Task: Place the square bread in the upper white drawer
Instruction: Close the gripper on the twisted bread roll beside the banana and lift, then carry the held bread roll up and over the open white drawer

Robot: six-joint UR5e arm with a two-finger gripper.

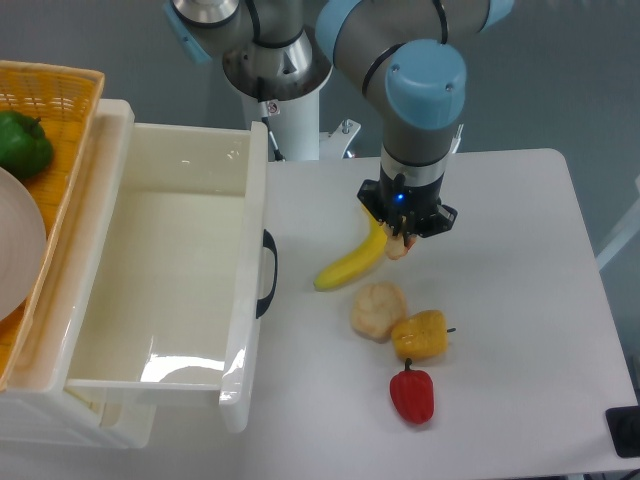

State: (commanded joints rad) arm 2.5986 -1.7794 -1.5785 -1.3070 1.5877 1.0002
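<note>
Golden-tan square bread (399, 246) | right under fingers (392, 231) | grip state: cannot tell

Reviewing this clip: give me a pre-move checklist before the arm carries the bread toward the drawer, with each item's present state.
1. Upper white drawer pulled open: ok.
2. Bare drawer floor free to receive the bread: ok; nothing lies inside.
3. Square bread at the pincer: ok; a small tan piece shows just under it.
4. Firm grip on the bread: cannot tell; the arm's body hides the pincer's fingers from above.
5. Banana clear of the pincer: ok; it lies on the table, well below the pincer.
6. Round bun, yellow pepper and red pepper away from the path leftward to the drawer: ok.
</note>
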